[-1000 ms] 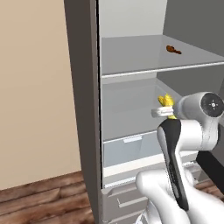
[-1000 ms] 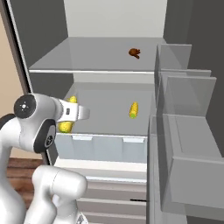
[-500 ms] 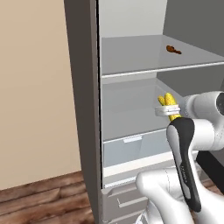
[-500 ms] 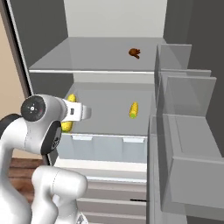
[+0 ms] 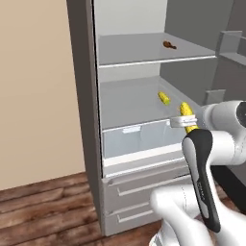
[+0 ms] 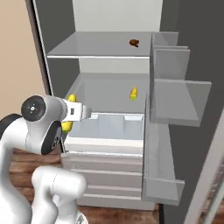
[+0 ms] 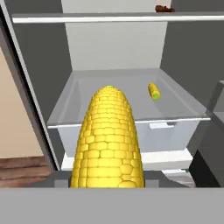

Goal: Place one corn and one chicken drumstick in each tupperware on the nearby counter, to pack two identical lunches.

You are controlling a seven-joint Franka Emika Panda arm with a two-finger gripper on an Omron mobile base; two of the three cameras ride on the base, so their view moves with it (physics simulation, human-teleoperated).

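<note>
Since a second ago we have drawn the tool point(image 6: 85, 112) back from the fridge shelf point(image 5: 129, 103), pinching one corn cob point(image 7: 108, 140) lengthwise to carry it out. Another cob point(image 6: 133, 93) lies near the shelf's back right; the drumstick point(image 6: 134, 43) sits on the shelf above.

Bumpy matt corn point(image 7: 109, 140); smooth grey fridge shelf point(image 5: 134, 103).

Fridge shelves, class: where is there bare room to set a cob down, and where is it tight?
The middle shelf is mostly bare; only the loose corn lies toward its right, so the left and centre are free. The upper shelf is bare left of the drumstick. It is tightest at the fridge's right, beside the door bins.
</note>
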